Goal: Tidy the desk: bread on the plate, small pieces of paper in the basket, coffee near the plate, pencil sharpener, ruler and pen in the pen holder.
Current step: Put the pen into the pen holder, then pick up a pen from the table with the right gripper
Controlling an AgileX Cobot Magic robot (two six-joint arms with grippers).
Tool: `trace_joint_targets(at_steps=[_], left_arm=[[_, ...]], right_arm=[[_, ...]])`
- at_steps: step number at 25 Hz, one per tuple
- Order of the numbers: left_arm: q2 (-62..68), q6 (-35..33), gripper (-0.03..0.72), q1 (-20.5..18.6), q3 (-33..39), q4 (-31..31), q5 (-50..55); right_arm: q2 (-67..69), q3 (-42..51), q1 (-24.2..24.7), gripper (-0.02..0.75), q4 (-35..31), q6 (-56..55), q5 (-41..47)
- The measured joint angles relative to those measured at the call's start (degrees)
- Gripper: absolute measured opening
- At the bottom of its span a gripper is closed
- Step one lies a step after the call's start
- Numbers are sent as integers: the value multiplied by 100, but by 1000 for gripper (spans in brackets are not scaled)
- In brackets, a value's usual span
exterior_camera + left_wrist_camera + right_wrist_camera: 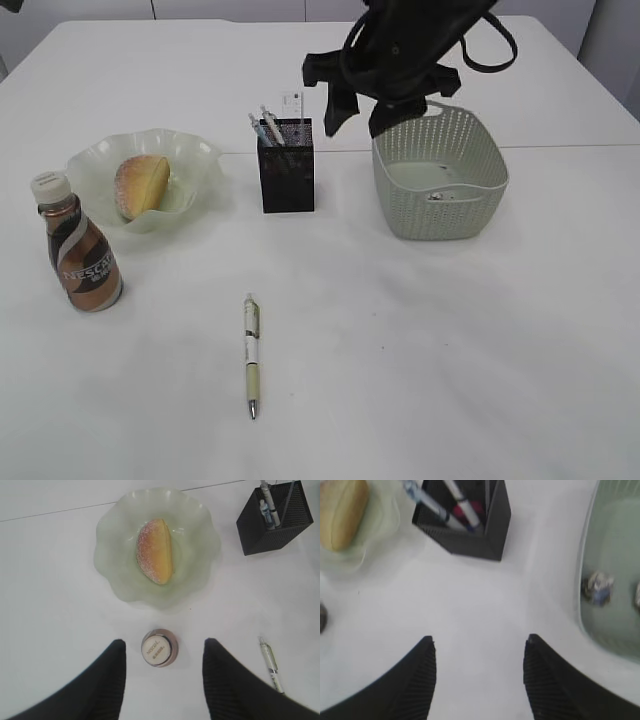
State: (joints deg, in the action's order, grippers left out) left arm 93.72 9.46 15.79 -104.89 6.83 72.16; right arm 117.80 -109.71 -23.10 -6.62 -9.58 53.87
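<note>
Both grippers stand open and empty: the left gripper (162,680) hangs above the Nescafe coffee bottle (82,245), the right gripper (362,112) hovers between the black mesh pen holder (287,165) and the sage-green basket (440,175). A pale yellow-green pen (251,353) lies alone on the white desk (450,350). The sugared bread (141,185) sits in the wavy green plate (200,155). Pens fill the holder; crumpled paper (598,587) lies in the basket.

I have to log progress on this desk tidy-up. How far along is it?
Mostly done. The bread lies on the plate, the coffee stands beside it, crumpled paper is in the basket, and the pen holder holds several items. Both pincers are open and empty. One pen lies on the desk.
</note>
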Motion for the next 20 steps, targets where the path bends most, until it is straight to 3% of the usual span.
trace_joint_targets(at_steps=[7,20], left_arm=[[0,0,370,0,0,0,0],[0,0,370,0,0,0,0]], right_arm=[[-23,0,-157,417,-390,0,1546],[162,0,-1218,417,-524,-981,1656]])
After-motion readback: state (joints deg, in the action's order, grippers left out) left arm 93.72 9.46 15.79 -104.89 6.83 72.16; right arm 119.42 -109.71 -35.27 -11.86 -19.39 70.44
